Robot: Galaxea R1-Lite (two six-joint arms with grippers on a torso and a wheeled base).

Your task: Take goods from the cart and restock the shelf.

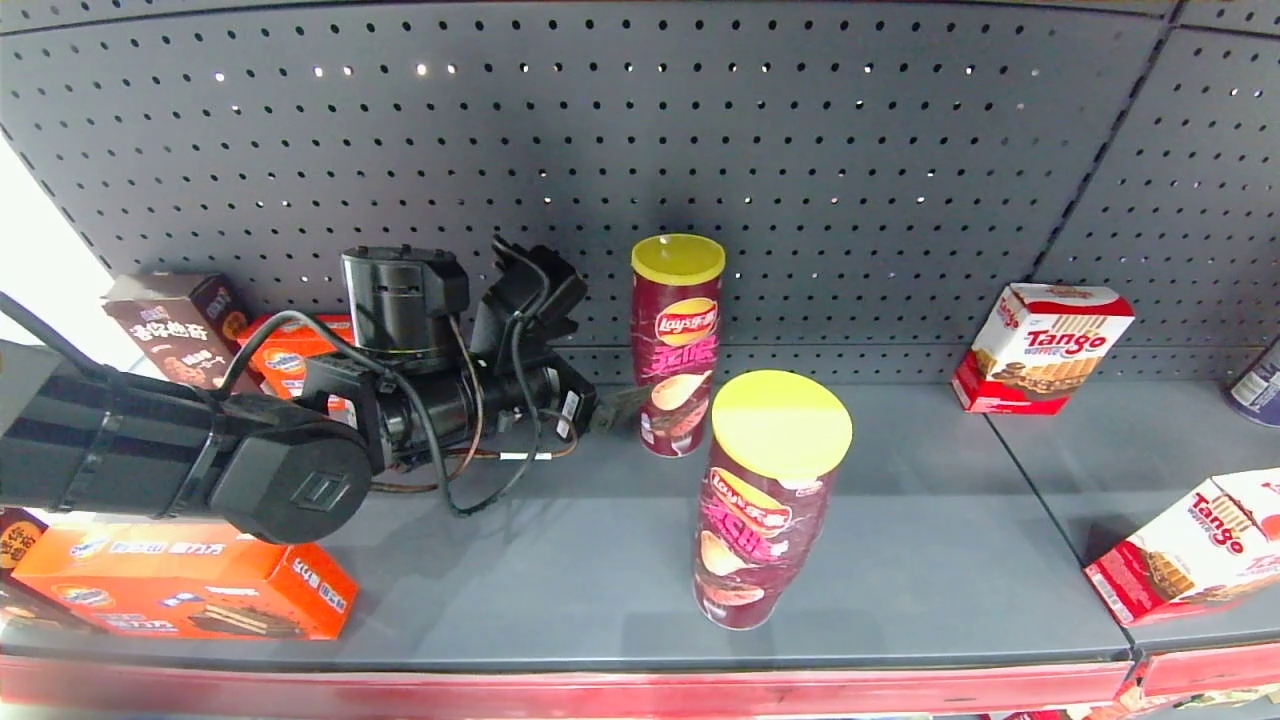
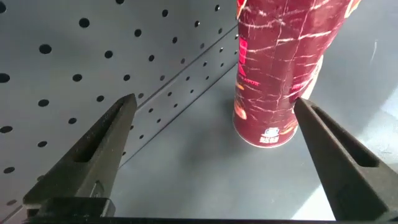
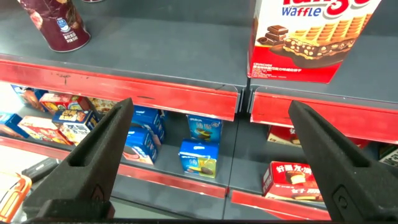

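Two maroon chip cans with yellow lids stand upright on the grey shelf (image 1: 560, 560). The rear can (image 1: 677, 345) is near the pegboard; the front can (image 1: 765, 500) is closer to the red shelf edge. My left gripper (image 1: 622, 405) reaches in from the left, its tips just short of the rear can's lower part. In the left wrist view the left gripper (image 2: 214, 104) is open with nothing between its fingers, and the rear can (image 2: 280, 68) stands just beyond them. My right gripper (image 3: 210, 107) is open and holds nothing, in front of the red shelf edge (image 3: 124, 84).
Orange boxes (image 1: 190, 590) and a brown box (image 1: 180, 325) crowd the shelf's left end. One waffle box (image 1: 1045, 345) leans at the back right, another (image 1: 1190, 545) lies at the front right (image 3: 311, 37). Lower shelves hold blue boxes (image 3: 199, 155). The pegboard (image 1: 800, 150) closes the back.
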